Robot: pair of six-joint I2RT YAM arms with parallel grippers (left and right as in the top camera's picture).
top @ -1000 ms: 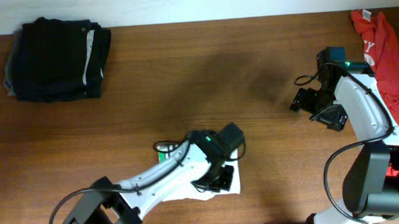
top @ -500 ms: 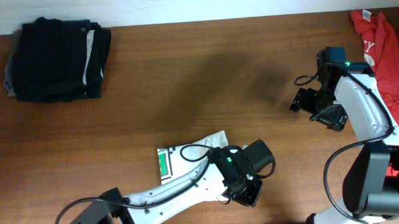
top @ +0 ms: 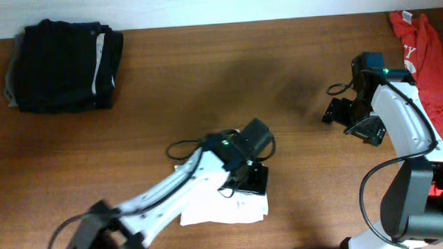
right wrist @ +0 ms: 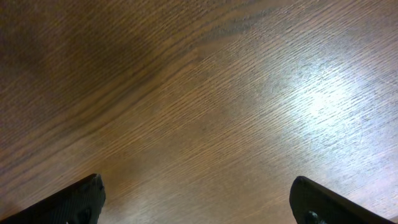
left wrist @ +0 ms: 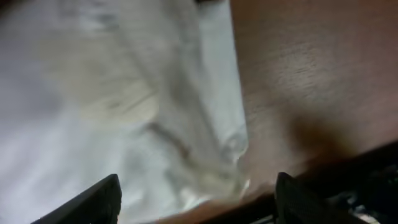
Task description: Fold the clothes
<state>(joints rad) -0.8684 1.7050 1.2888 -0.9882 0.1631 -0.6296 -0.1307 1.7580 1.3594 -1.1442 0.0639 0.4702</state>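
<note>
The clothes [top: 226,210] are a white T-shirt lying bunched near the table's front edge, and my left arm crosses over it. In the left wrist view the white cloth [left wrist: 112,93] fills the left side, its crumpled edge resting on brown wood. My left gripper [top: 251,181] [left wrist: 198,202] hovers just over that edge, jaws spread wide and nothing between them. No printed graphic shows. My right gripper [top: 345,114] [right wrist: 202,202] stands open over bare wood at the right, far from the shirt.
A stack of folded dark garments [top: 61,67] sits at the back left corner. A red garment [top: 426,47] lies heaped at the right edge, beside my right arm. Brown wooden tabletop [top: 206,103] lies between them.
My left gripper went from nearly shut to wide open, letting go of the cloth. The left arm swung right, then back over the shirt, covering the green print. The right arm stayed still.
</note>
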